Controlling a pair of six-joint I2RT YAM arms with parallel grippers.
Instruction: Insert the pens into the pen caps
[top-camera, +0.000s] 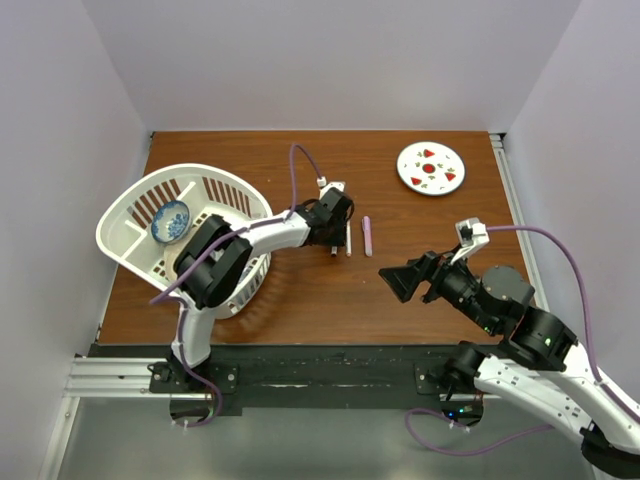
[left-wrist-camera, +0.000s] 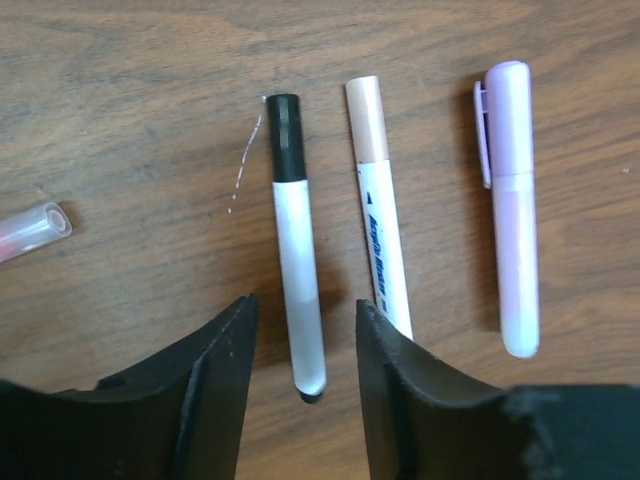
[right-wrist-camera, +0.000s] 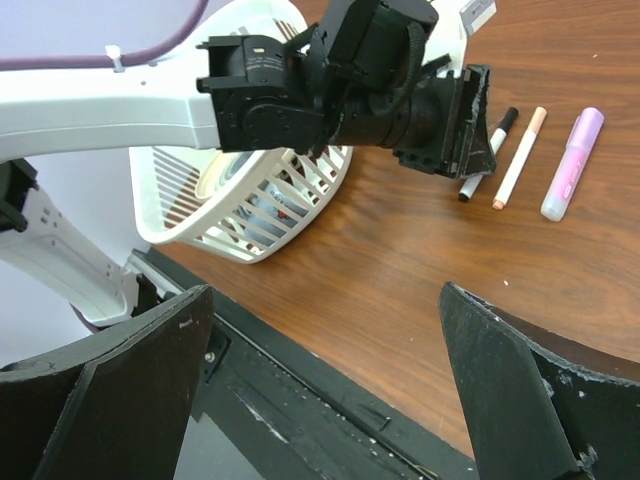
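A: How far along?
B: Three look capped: the white pen with black cap (left-wrist-camera: 297, 270), lying between the left gripper (left-wrist-camera: 305, 305)'s part-open, empty jaws; right of it, the peach-capped white pen (left-wrist-camera: 385, 250) and lilac pen (left-wrist-camera: 515, 210).
A: What's left?
B: The pink translucent piece (left-wrist-camera: 30, 228) left of it; I can't tell if it's capped. The right gripper (right-wrist-camera: 320, 300) gapes, empty.

All three views share the pens (top-camera: 367, 236) (left-wrist-camera: 383, 240) (right-wrist-camera: 519, 158): top camera high above them, left wrist close overhead, right wrist higher up and farther off.

Three capped pens lie parallel mid-table, running near to far, caps at the far ends: the black-capped white pen (left-wrist-camera: 297, 262) leftmost, then the peach-capped white pen (left-wrist-camera: 381, 232) (blue lettering), and the lilac pen (left-wrist-camera: 514, 205) rightmost. Further left lies a clear pinkish piece (left-wrist-camera: 30, 230), cut off at the edge of the view.
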